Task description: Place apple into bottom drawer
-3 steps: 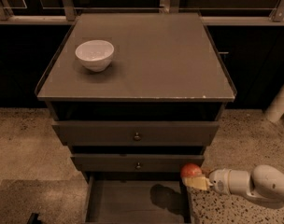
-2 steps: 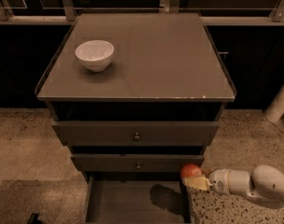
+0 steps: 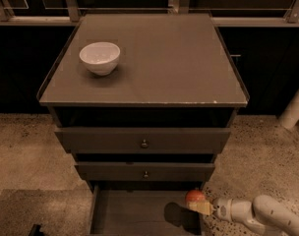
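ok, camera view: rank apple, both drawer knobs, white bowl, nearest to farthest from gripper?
The gripper is bottom right, at the open bottom drawer.
1. apple, in its grasp.
2. middle drawer knob, up-left.
3. top drawer knob, higher.
4. white bowl, cabinet top left.

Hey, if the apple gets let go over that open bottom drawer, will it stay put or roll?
Likely rolls: the apple, held at the gripper over the right side of the bottom drawer, is round, and the floor looks flat. The thin walls should probably stop it. It seems rigid, not floppy.
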`<state>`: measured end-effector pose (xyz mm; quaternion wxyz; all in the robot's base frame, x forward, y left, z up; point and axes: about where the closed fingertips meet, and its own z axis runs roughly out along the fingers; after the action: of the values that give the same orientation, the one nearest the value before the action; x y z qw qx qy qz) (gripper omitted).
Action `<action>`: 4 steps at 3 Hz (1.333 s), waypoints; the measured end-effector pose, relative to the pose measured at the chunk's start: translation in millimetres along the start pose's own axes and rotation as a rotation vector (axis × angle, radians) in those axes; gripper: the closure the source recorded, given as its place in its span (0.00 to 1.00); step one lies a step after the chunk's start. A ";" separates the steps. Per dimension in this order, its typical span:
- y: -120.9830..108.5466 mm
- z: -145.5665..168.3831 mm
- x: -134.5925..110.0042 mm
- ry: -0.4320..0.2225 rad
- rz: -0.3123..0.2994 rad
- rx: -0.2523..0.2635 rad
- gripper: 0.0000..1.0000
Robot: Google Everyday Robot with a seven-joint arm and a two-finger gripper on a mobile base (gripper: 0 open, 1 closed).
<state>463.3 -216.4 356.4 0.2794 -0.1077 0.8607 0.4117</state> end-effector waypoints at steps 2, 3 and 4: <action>-43.4 80.2 65.2 0.024 0.170 -0.098 1.00; -58.7 107.1 75.8 0.047 0.195 -0.099 1.00; -80.8 129.1 80.5 0.098 0.184 -0.035 1.00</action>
<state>481.4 -165.1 192.9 0.1961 -0.0529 0.8723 0.4448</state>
